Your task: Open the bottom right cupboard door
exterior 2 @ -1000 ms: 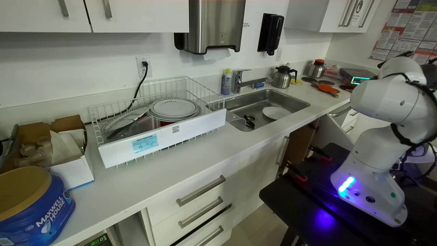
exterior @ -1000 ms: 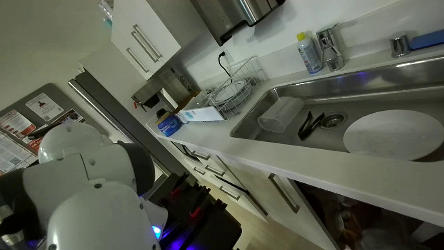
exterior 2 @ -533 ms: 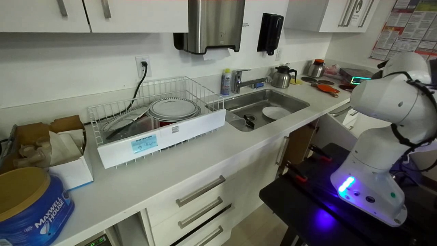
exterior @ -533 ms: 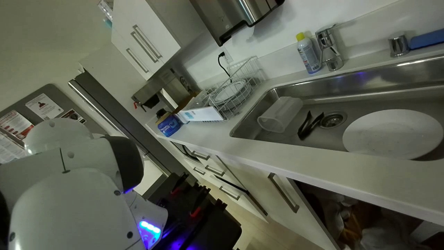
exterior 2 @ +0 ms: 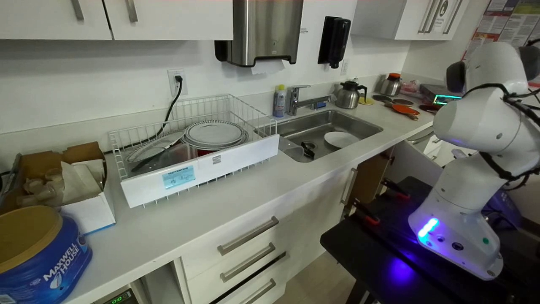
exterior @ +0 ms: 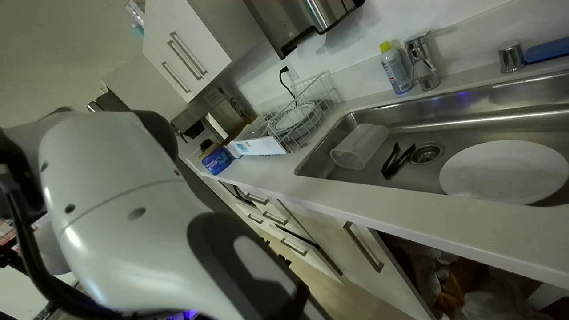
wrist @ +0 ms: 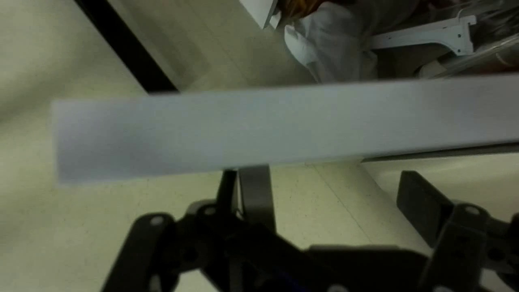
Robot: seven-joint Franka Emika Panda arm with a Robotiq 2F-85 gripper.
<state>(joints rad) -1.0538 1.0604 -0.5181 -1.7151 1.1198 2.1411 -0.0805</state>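
Across the middle of the wrist view you've got one long, smooth, pale flat strip: the bottom right cupboard door (wrist: 284,127), seen edge-on and swung out. One slim bar handle (wrist: 257,192), metallic grey, sticks out below it, bottom centre. Your gripper (wrist: 320,178) has its two blocky black fingers (wrist: 421,202) spread wide; the handle lies between them, just beside the finger nearer the left of the frame (touching or not, you can't tell). Upper right there: one white bracket (wrist: 429,36), plus crinkled whitish bags (wrist: 336,40), count unclear.

In an exterior view you see that door (exterior 2: 410,164) again, right of centre, beside one rounded white arm (exterior 2: 472,169). Under the arm: one flat black table (exterior 2: 363,253), two black-and-red clamps (exterior 2: 372,220) on it.

In an exterior view, bottom centre, one matching flat white door (exterior: 353,258); above it to the right, one steel sink (exterior: 466,131) holding one round white plate (exterior: 502,171), one clear plastic container (exterior: 360,146), one pair of black tongs (exterior: 395,160).

In both exterior views you count one shiny faucet (exterior: 422,62), one yellow-capped spray bottle (exterior: 395,69), one white wire drying rack (exterior 2: 240,156). In an exterior view, lower left: one round blue plastic tub (exterior 2: 46,257), one cardboard box (exterior 2: 86,211); lower centre, three straight drawer handles (exterior 2: 248,236).
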